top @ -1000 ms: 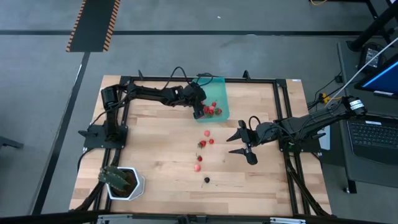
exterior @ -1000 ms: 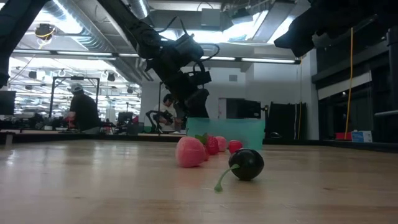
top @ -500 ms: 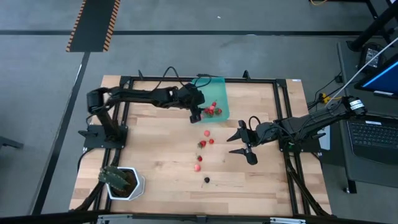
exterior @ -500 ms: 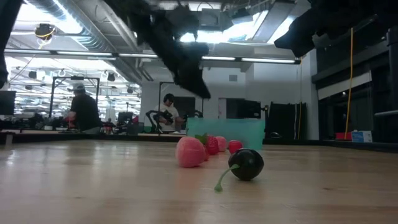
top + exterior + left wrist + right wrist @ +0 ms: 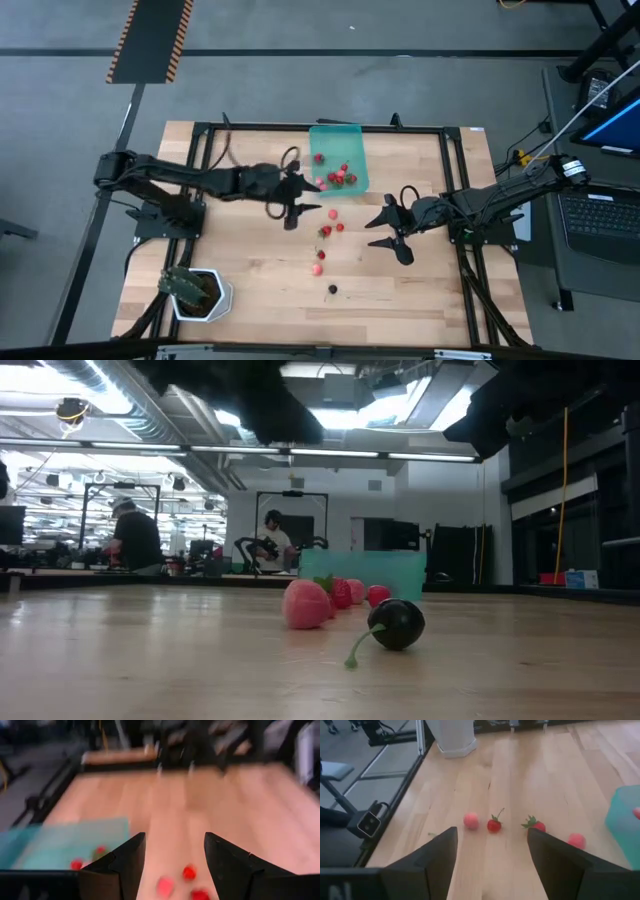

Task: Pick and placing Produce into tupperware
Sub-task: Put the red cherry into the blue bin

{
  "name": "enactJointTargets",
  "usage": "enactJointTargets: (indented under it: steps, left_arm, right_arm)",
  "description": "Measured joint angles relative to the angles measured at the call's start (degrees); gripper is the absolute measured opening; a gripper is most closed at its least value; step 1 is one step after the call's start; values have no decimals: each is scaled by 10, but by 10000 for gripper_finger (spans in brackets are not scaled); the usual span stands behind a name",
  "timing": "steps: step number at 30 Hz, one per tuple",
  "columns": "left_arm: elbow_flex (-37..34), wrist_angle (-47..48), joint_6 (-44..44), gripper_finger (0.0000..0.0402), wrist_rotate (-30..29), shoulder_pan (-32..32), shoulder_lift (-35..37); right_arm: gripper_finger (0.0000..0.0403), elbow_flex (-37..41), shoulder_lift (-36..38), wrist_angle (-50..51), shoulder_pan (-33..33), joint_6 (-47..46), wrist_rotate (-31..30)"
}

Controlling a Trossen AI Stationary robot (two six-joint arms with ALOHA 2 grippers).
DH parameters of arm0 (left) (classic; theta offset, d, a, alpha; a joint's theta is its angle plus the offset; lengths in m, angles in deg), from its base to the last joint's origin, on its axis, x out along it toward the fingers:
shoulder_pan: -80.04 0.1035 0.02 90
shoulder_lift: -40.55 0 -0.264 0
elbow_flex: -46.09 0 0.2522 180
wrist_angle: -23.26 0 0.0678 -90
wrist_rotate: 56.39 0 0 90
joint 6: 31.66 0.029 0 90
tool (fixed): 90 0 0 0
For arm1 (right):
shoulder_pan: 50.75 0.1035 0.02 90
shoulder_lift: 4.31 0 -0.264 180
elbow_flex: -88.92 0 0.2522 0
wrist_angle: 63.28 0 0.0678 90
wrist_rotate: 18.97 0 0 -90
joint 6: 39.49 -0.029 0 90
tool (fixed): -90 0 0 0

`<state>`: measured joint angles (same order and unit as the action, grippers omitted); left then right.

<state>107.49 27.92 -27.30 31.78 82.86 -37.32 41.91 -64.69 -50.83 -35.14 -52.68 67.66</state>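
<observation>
Your translucent teal tupperware [image 5: 338, 158] sits at the far edge of the pale wooden tabletop [image 5: 250, 270], several small red produce [image 5: 341, 176] pieces inside and more scattered loose [image 5: 325, 231] nearer the middle beside a glossy dark berry [image 5: 397, 624]. Your left claw [image 5: 296, 203] hangs spread and empty just beside the container. Your right claw [image 5: 388, 232], also spread, waits near the loose fruit; a white pot [image 5: 203, 297] stands well apart in the corner.
</observation>
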Motion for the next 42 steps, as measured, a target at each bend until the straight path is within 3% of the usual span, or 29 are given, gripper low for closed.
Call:
enactJointTargets:
  steps: [6, 14, 21, 25, 31, 36, 42]
  left_arm:
    - [-113, -142, -13, 195, -9, -53, 59]
    - [-197, -194, -42, 195, -89, -121, 99]
    - [-266, -264, -54, 195, -140, -167, 117]
    - [-295, -286, -58, 195, -139, -181, 128]
    - [-302, -287, -47, 195, -128, -200, 138]
    - [-302, -275, -38, 195, -126, -205, 138]
    - [-302, -274, -38, 195, -126, -205, 138]
  right_arm:
    - [243, 0, 0, -30, 0, 1, 0]
    - [243, 0, -4, -84, 0, 2, 0]
    - [243, -26, -99, -109, 9, -10, -16]
    - [243, -85, -154, -60, 22, 1, -15]
    - [243, -182, -217, 89, 23, -44, -33]
    - [243, -247, -292, 155, 23, -11, -42]
    - [243, -278, -352, 212, 0, 10, -42]
